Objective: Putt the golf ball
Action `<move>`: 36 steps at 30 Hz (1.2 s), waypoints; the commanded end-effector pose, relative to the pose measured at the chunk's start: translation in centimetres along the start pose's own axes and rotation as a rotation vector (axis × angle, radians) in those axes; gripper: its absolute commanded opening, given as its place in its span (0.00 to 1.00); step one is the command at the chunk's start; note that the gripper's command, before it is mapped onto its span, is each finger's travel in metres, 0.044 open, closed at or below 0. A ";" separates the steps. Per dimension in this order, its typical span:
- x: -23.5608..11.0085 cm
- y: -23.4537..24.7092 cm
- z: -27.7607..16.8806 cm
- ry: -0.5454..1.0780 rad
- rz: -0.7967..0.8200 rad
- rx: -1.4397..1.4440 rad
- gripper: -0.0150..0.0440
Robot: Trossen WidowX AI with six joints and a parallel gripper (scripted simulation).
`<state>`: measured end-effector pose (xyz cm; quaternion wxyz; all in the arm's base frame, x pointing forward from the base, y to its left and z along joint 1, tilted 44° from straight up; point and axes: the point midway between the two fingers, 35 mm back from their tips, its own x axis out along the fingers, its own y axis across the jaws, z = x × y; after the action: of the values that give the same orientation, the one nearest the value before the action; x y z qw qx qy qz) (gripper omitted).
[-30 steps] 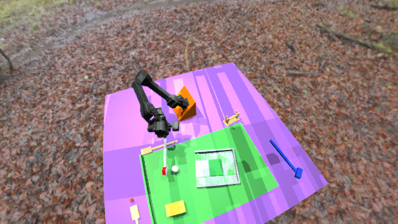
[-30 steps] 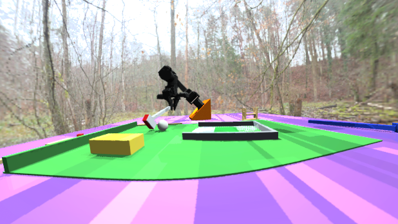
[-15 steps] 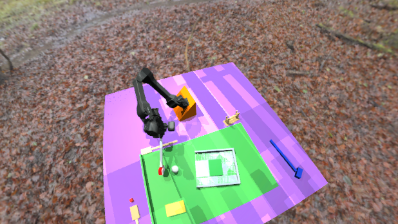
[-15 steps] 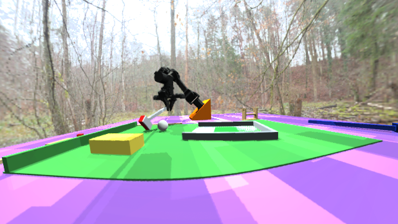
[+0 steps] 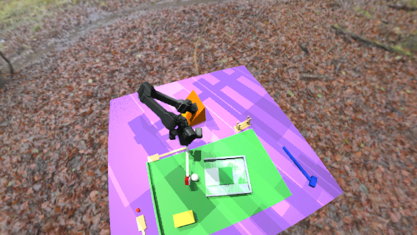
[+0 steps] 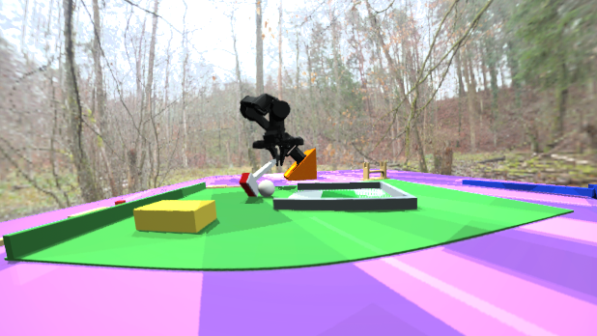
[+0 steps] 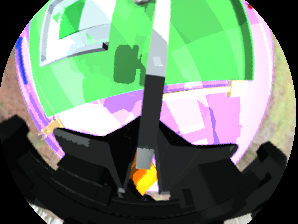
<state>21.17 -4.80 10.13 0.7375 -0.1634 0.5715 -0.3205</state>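
My gripper [image 5: 187, 143] [image 6: 278, 161] [image 7: 147, 119] is shut on the red putter's shaft above the mat's back edge. The shaft [image 5: 187, 162] [image 7: 152, 107] slants down to the putter's red head [image 5: 187, 180] [image 6: 245, 183], which has a white face and hangs low at the mat. The white golf ball [image 5: 195, 177] [image 6: 266, 188] sits right beside that face, on the ramp's side; whether they touch cannot be told. The ramp [image 5: 211, 177] is pale and leads to a darker raised green [image 5: 226, 175] [image 7: 71, 20] inside a grey frame [image 5: 247, 173] [image 6: 345, 204].
A yellow block [image 5: 183, 219] [image 6: 169, 219] is on the green mat near the front. A blue putter [image 5: 297, 164] [image 6: 526, 187] lies at the right. An orange wedge [image 5: 199, 116] [image 6: 306, 170] and a small wooden rack [image 5: 243, 125] are behind the mat. A pale wooden mallet [image 5: 154, 158] lies by its back-left corner.
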 end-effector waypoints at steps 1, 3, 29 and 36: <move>0.0 2.6 -1.0 -0.008 -0.024 -0.006 0.25; 0.0 2.6 -1.0 -0.008 -0.024 -0.006 0.25; -5.0 2.7 -1.1 -0.002 -0.023 -0.013 0.25; -5.0 2.7 -1.1 -0.002 -0.023 -0.013 0.25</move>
<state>20.14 0.69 11.85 0.7329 -0.1738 0.5712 -0.3262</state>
